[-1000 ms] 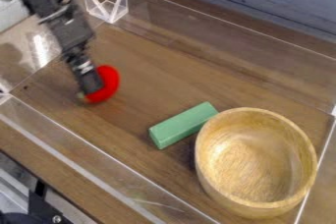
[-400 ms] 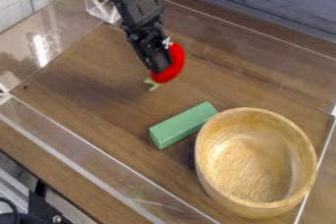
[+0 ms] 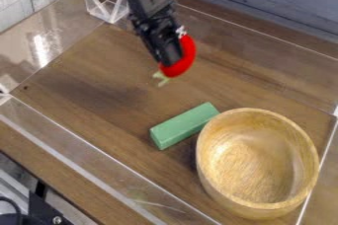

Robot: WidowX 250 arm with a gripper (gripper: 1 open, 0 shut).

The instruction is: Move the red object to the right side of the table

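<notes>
The red object (image 3: 183,57), a small bright red ball-shaped toy with a bit of green below it, hangs above the middle of the table (image 3: 93,101). My gripper (image 3: 172,53) comes down from the upper left and is shut on the red object, its dark fingers covering the toy's left part. The toy is lifted clear of the dark wood-grain top, up and to the left of the green block.
A green rectangular block (image 3: 183,125) lies on the tabletop near the centre. A round light wooden bowl (image 3: 259,162) stands at the front right. Low clear acrylic walls (image 3: 79,175) edge the table, with a clear bracket (image 3: 109,8) at the back left.
My gripper has carried the red object from the left part of the table up and rightward to above the middle. The block and bowl have not moved.
</notes>
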